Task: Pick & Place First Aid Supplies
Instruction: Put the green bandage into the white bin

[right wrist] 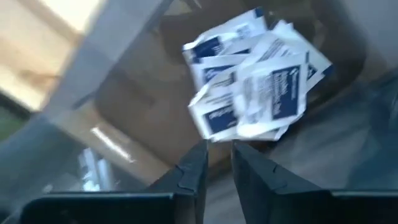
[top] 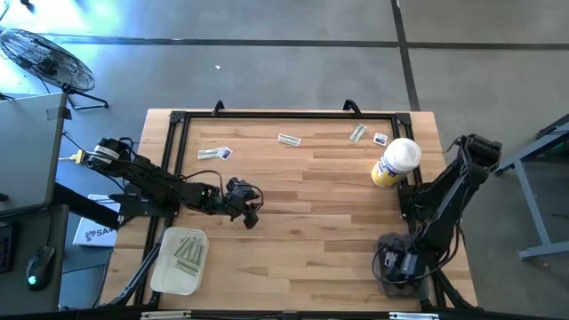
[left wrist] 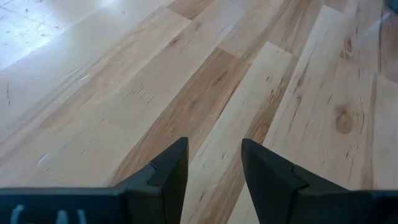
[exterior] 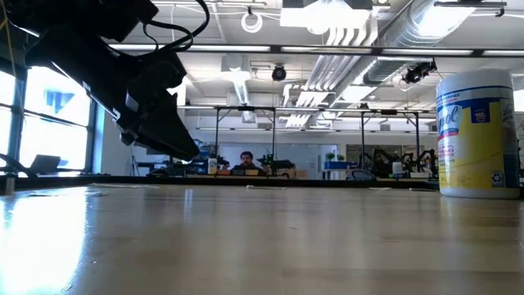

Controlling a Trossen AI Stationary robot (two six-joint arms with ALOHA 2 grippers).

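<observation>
Wood tbl (left wrist: pixel 205 81), bright office behind.

Both arms are dark, pretty much black all over, built from chunky jointed segments. The left arm (top: pixel 160 187) has a pale yellowish tag or connector near its base end, and loose black cables loop around its wrist near the left tool (top: pixel 251 216). The right arm (top: pixel 444 200) looks the same build, blocky housings with rounded joint caps, ending in a boxy wrist at the right tool (top: pixel 391 267). Up close, the left tool's fingers (left wrist: pixel 165 171) are matte black wedges with angled, bevelled tips and a small notch on the inner edge. The right tool's fingers (right wrist: pixel 194 171) match, same dark plastic, same step near the tip.
</observation>
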